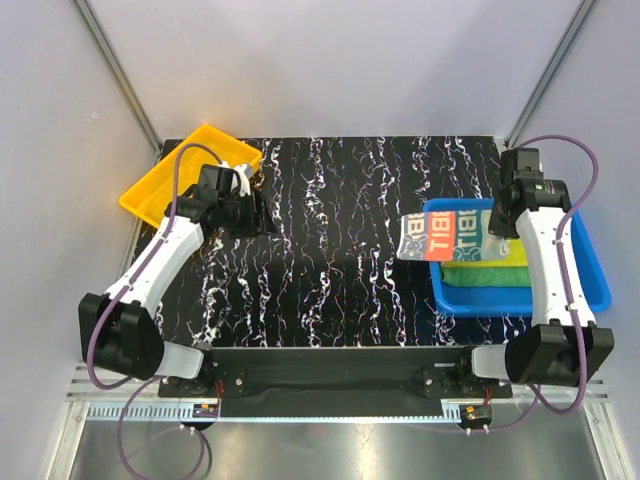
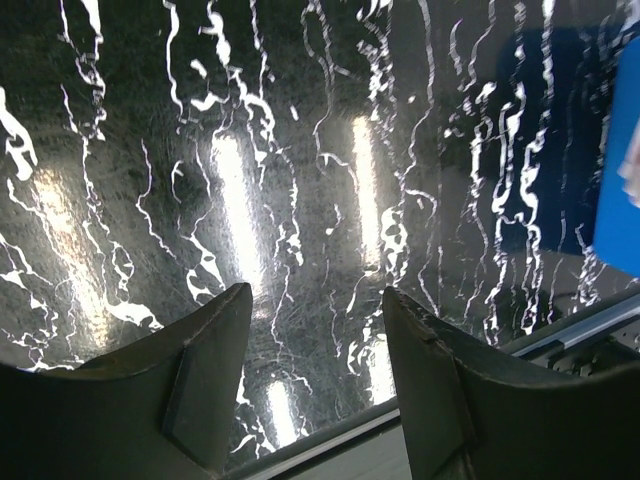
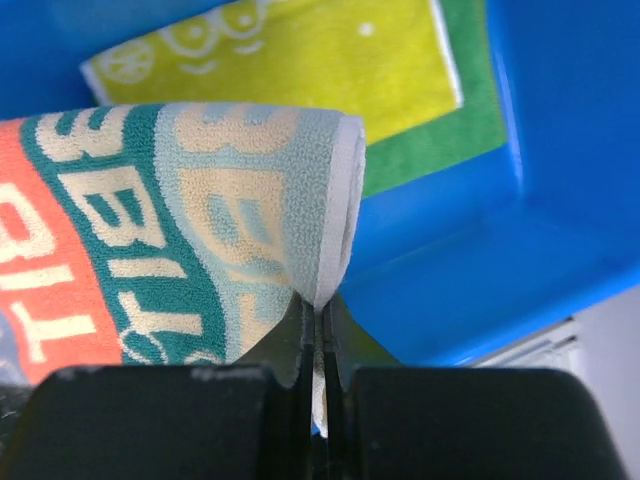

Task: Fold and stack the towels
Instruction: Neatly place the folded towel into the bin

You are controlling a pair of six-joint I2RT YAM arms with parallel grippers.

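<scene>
1. The printed towel (image 3: 180, 230) is white and teal with a red-orange band and large pale block letters. In the right wrist view its edge curls over into a soft roll.
2. The right gripper (image 3: 320, 350) is closed tight on that towel – a thin white hem runs down between its two pressed-together fingers.
3. From above, the printed towel (image 1: 445, 235) lies at the left end of the blue bin (image 1: 590, 290). Its left part reaches past the bin's rim over the black marbled table (image 1: 340, 280), and the right gripper (image 1: 497, 225) is at its right end.
4. The yellow towel (image 3: 300, 50) lies flat in the blue bin (image 3: 560, 150) under the printed one. It has a white pattern of small round shapes near one edge.
5. The green towel (image 3: 470, 110) is plain and lies beneath the yellow towel, showing as a border along its side. From above, the yellow towel (image 1: 515, 252) and green towel (image 1: 490, 275) sit stacked in the bin.
6. The left gripper (image 2: 315, 300) stands wide apart with nothing between its fingers – only the shiny table (image 2: 300, 150) shows below.
7. From above, the left gripper (image 1: 258, 213) is over the table's far left part, just beside the yellow tray (image 1: 160, 190), well apart from the towels.
</scene>
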